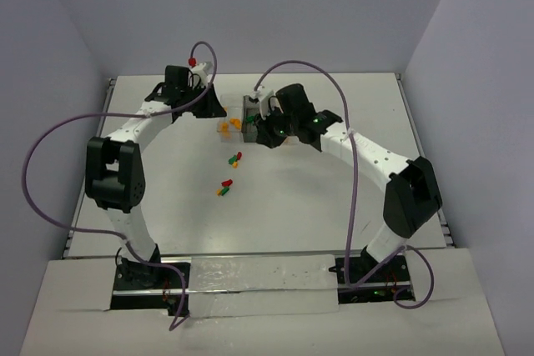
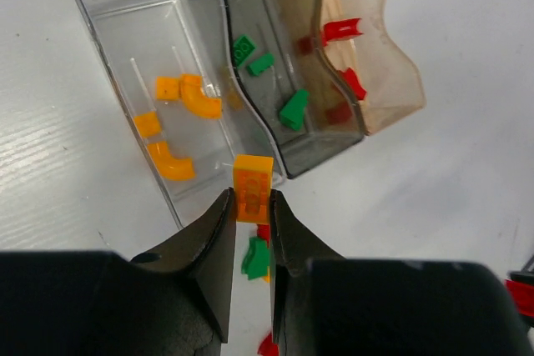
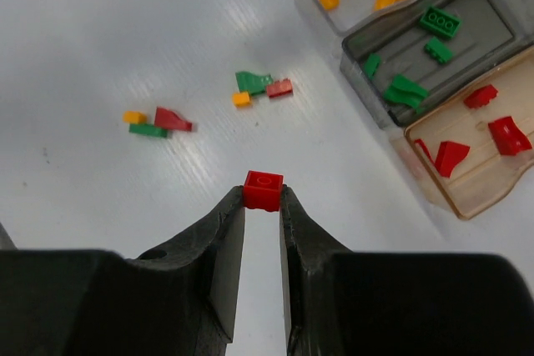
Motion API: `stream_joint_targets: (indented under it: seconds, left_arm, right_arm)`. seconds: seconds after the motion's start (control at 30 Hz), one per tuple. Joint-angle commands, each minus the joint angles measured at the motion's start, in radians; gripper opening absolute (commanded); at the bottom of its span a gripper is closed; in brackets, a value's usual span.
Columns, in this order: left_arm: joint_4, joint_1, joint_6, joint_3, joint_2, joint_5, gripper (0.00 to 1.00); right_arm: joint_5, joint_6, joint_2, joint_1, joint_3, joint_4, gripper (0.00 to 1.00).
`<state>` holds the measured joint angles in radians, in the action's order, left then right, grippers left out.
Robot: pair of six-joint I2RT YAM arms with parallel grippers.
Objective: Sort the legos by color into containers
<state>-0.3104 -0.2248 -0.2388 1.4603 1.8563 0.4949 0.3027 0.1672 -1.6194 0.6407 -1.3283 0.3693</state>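
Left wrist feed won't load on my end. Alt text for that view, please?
The left gripper is shut on an orange brick, held by the near end of three joined bins. The clear bin holds orange pieces, the smoky grey bin green pieces, the amber bin red pieces. A loose green piece lies on the table beneath the gripper.

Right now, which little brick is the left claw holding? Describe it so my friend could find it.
Look for the row of three see-through bins on the white table. Right beside the clear bin, the left gripper pinches one square orange brick between its black fingers. Other orange pieces lie loose in that bin; only this one is gripped.
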Motion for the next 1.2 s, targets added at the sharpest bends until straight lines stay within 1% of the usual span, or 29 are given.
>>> stream_joint_targets:
  seconds: [0.0,0.1,0.2,0.27,0.37,0.47,0.5,0.57,0.67,0.8,0.87,0.9,0.93,1.03,1.1,1.17]
  left_arm:
    - [0.051,-0.013,-0.018,0.076,0.047,-0.067,0.01]
    - [0.053,-0.016,-0.025,0.112,0.087,-0.080,0.01]
    - [0.057,-0.021,-0.025,0.127,0.104,-0.085,0.02]
    - [0.054,-0.028,-0.022,0.139,0.118,-0.094,0.04]
    - [0.035,-0.032,-0.015,0.162,0.134,-0.095,0.22]
    - [0.019,-0.034,-0.003,0.174,0.141,-0.102,0.40]
    - [0.017,-0.033,0.000,0.175,0.140,-0.102,0.43]
    - [0.007,-0.033,0.004,0.183,0.135,-0.097,0.52]
    - [-0.003,-0.033,0.006,0.198,0.125,-0.094,0.62]
    - [-0.030,-0.033,0.015,0.230,0.094,-0.093,0.64]
    - [-0.032,-0.034,0.024,0.230,0.051,-0.096,0.65]
    - [-0.036,-0.034,0.026,0.229,0.045,-0.097,0.65]
    - [-0.044,-0.034,0.040,0.220,0.004,-0.103,0.66]
    - [-0.053,-0.033,0.060,0.184,-0.060,-0.118,0.66]
    - [-0.055,-0.033,0.077,0.137,-0.117,-0.126,0.69]
    - [-0.058,-0.033,0.099,0.080,-0.162,-0.128,0.76]
  right_arm:
    - [0.171,-0.078,-0.059,-0.066,-0.094,0.012,0.00]
    - [0.239,-0.127,-0.099,-0.111,-0.140,0.017,0.00]
    - [0.240,-0.133,-0.114,-0.122,-0.156,0.013,0.00]
    - [0.231,-0.135,-0.125,-0.127,-0.173,0.011,0.00]
    - [0.213,-0.147,-0.143,-0.135,-0.193,0.018,0.00]
    - [0.161,-0.156,-0.170,-0.149,-0.223,0.036,0.00]
    - [0.145,-0.158,-0.178,-0.151,-0.231,0.037,0.00]
    - [0.116,-0.166,-0.199,-0.170,-0.254,0.051,0.00]
    - [0.069,-0.205,-0.245,-0.187,-0.295,0.065,0.00]
    - [-0.015,-0.210,-0.304,-0.190,-0.367,0.105,0.00]
    - [-0.061,-0.212,-0.342,-0.191,-0.410,0.122,0.00]
    - [-0.068,-0.212,-0.347,-0.191,-0.422,0.129,0.00]
    - [-0.110,-0.213,-0.379,-0.190,-0.445,0.136,0.00]
    - [-0.154,-0.221,-0.420,-0.196,-0.487,0.148,0.00]
    - [-0.170,-0.223,-0.450,-0.200,-0.507,0.155,0.02]
    - [-0.185,-0.221,-0.472,-0.207,-0.533,0.163,0.04]
